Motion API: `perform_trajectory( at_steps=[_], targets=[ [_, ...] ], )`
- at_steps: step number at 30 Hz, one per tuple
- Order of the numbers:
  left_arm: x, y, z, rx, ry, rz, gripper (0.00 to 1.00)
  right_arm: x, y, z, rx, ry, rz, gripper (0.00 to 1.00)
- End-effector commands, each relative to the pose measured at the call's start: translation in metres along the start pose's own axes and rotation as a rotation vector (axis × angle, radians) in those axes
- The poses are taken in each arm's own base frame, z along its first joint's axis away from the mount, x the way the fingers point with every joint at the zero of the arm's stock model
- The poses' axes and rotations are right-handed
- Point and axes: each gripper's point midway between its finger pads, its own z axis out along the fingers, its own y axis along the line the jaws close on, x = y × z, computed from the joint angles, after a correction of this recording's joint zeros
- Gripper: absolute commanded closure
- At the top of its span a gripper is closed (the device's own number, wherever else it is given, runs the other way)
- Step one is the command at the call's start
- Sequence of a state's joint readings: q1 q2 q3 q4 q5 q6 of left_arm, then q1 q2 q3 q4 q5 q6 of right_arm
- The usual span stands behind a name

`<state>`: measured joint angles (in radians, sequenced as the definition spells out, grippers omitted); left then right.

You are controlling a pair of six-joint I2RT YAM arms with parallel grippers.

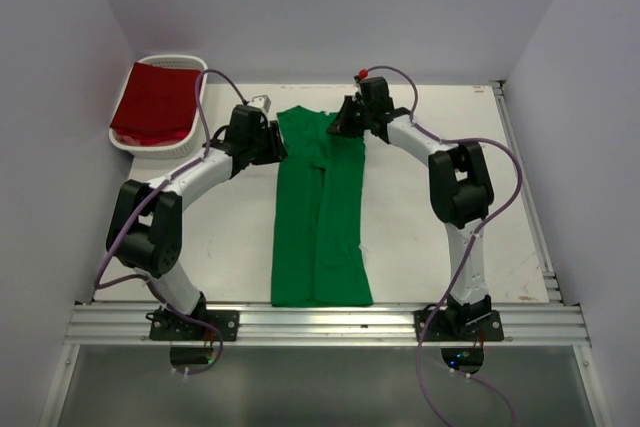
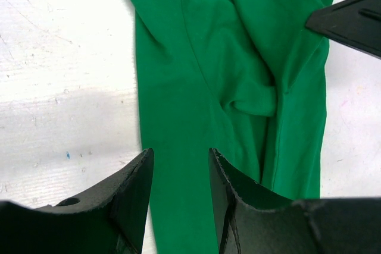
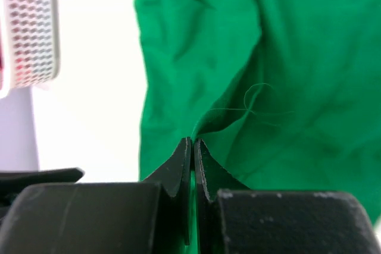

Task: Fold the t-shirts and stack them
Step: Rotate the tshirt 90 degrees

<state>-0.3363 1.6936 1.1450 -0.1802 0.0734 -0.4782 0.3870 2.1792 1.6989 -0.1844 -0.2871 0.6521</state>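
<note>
**Right gripper [image 3: 192,145] pinching the bright green cloth t-shirt [image 1: 320,227]**

It is closed on the strip's middle, near its far end. My left gripper [image 2: 180,160], jaws apart, hovers over the left edge. The shirt's long axis runs mid-table from far edge to near edge, so I judge the next fold draws this end toward the near edge.

We see our right tool [image 3: 193,147] pinched closed on a raised ridge of the green t-shirt [image 3: 286,87]; the white perforated basket [image 3: 33,28] stands at upper left.
</note>
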Motion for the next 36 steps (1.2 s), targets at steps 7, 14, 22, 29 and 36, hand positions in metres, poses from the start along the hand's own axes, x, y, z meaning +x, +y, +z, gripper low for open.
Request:
perform_trajectory(
  at_steps=[7,14,22,29,36],
  targets=[
    [-0.01,0.002,-0.006,-0.001,-0.045,0.002,0.54,0.021,0.073,0.01,-0.338,0.124,-0.096,1.0],
    [-0.01,0.003,-0.005,0.003,-0.047,0.001,0.54,0.064,0.074,0.02,-0.315,0.282,-0.195,1.0],
    [-0.009,0.003,-0.002,0.006,-0.045,-0.005,0.54,0.087,0.053,0.012,-0.173,0.356,-0.32,0.52],
    [-0.018,0.002,0.005,0.001,-0.06,-0.004,0.49,0.054,0.045,-0.014,-0.034,0.193,-0.353,0.34],
    [-0.058,-0.005,0.028,0.009,-0.125,0.0,0.48,-0.005,0.054,-0.047,0.027,0.0,-0.342,0.34]
  ],
)
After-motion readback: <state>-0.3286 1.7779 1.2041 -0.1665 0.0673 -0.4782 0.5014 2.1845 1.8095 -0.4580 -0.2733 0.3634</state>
